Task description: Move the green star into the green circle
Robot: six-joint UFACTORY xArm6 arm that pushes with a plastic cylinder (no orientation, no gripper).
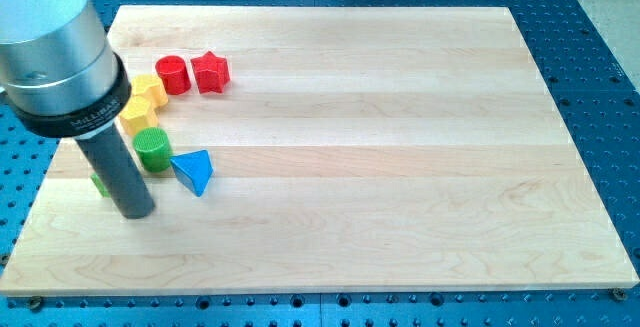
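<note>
The green circle (152,151) is a short green cylinder at the board's left. A green block (99,184) peeks out from behind my rod at the view's left; its shape is hidden. My tip (136,213) rests on the board just right of that green block, below and slightly left of the green circle. The rod and its grey housing cover the upper left of the view.
A blue triangle (193,172) lies right of the green circle. Two yellow blocks (146,92) (136,118) sit above the circle. A red cylinder (173,74) and a red star (210,71) lie further up. The wooden board (400,167) rests on a blue perforated table.
</note>
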